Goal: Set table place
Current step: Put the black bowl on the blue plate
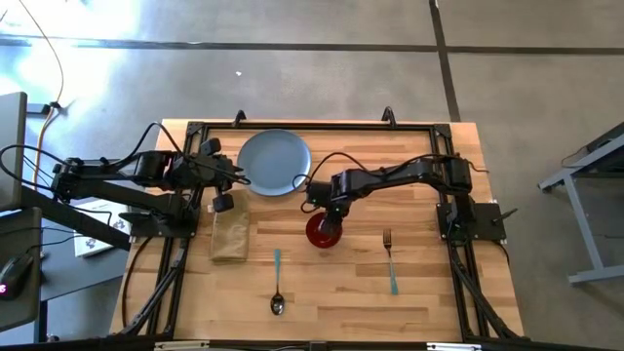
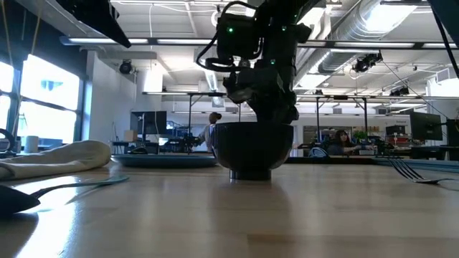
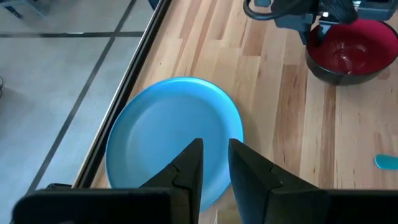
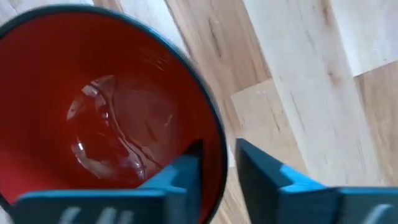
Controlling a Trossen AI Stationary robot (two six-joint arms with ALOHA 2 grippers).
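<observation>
Red bowl (image 1: 323, 232): rigid, light, glossy, judged slippery; best pinched at rim. Rim is straddled by right gripper (image 4: 217, 163), contact not discernible. Left gripper (image 3: 214, 163), narrowly parted, empty, is held over plate (image 3: 171, 140).

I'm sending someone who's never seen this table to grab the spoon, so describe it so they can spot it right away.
On the table, look along the near edge, below the tan cloth and left of the red bowl. The spoon lies there, teal handle pointing toward the plate, metal end nearest the edge. Unlike the fork on the right, its end is a rounded scoop, not prongs.
</observation>
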